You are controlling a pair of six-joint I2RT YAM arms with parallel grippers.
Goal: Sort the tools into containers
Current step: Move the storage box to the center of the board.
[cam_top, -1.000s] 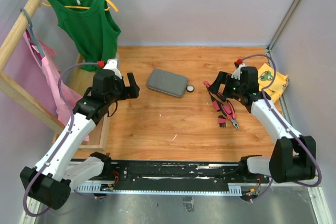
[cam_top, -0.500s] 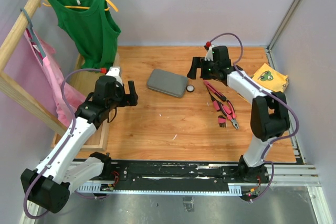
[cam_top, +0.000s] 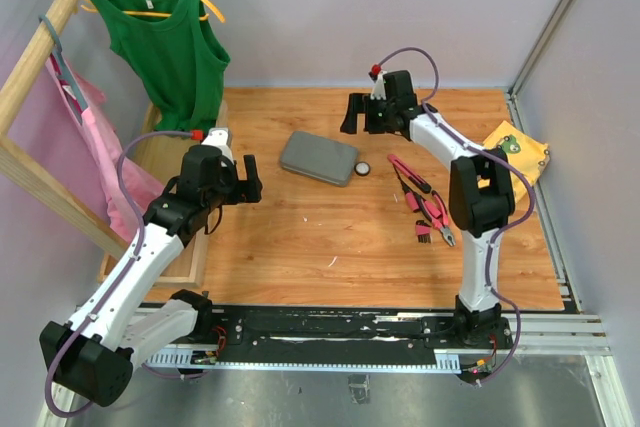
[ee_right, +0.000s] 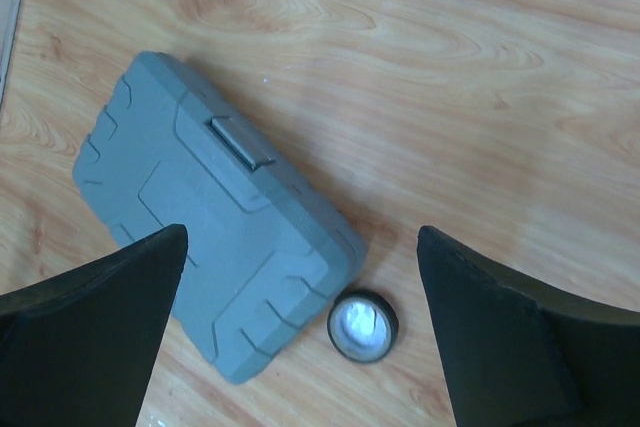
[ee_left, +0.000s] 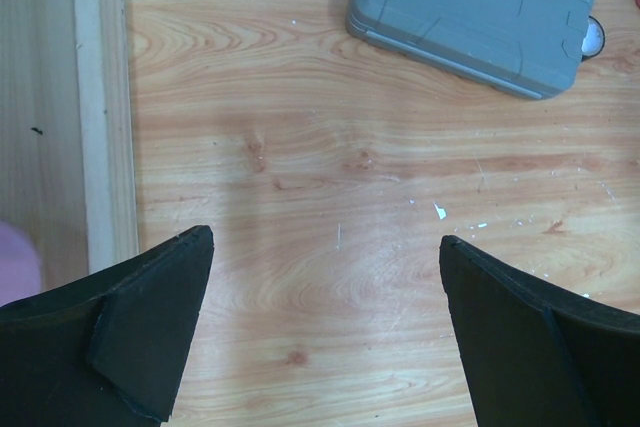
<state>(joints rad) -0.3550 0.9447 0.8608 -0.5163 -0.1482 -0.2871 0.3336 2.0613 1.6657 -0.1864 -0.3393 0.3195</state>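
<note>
My left gripper (ee_left: 325, 247) and right gripper (ee_right: 300, 247) gape empty; the closed grey tool case (ee_right: 215, 212) sits just beside the round disc (ee_right: 362, 325).

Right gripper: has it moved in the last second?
Yes. The right gripper swung left and away from the cloth, past the tools, to just beyond the case.

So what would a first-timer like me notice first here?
Probably the green sleeveless top on its yellow hanger at the far left, the brightest thing here. Then the shut grey case in the middle of the wooden table, a small round disc by its right end, and pink-handled tools lying loose further right. The left arm and right arm hover over it, jaws wide open and empty.
</note>
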